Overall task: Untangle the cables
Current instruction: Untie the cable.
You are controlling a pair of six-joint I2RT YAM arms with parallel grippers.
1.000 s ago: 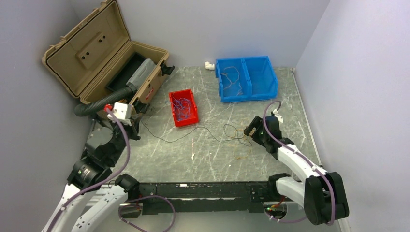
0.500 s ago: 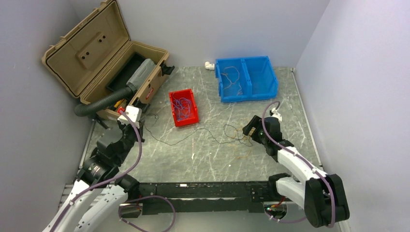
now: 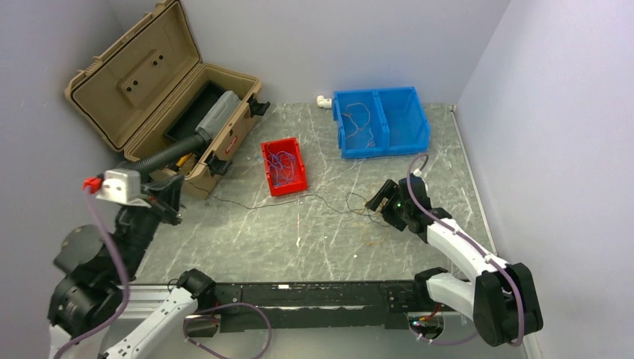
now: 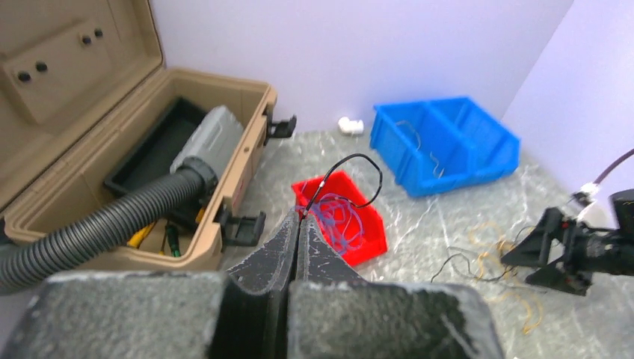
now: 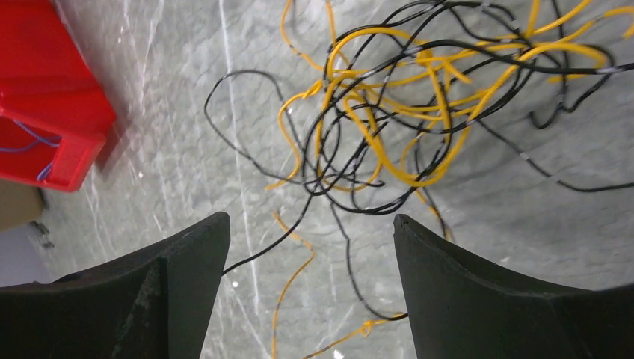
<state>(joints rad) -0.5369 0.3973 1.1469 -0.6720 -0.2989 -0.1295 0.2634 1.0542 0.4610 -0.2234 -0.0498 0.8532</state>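
A tangle of yellow and black cables (image 5: 396,112) lies on the grey table (image 3: 314,239), right of centre. My right gripper (image 5: 310,218) hovers open just above it, with loose strands between its fingers but nothing gripped; the top view has this gripper (image 3: 377,203) at the tangle's right side. My left gripper (image 4: 299,217) is shut on one end of a thin black cable (image 4: 351,161), which curls up from the tips. From above, the left gripper (image 3: 176,202) is raised at the left, and the black cable (image 3: 262,203) runs from it across the table to the tangle (image 3: 365,209).
A red bin (image 3: 284,166) holds blue cables. At the back, a blue two-part bin (image 3: 381,122) has thin cables in its left half. An open tan toolbox (image 3: 149,90) with a black corrugated hose (image 3: 161,158) stands at back left. A white pipe fitting (image 3: 323,101) sits by the wall.
My left arm has lifted and drawn back to the left with the black cable, pulling it straighter across the table. The right gripper has shifted slightly left over the tangle.
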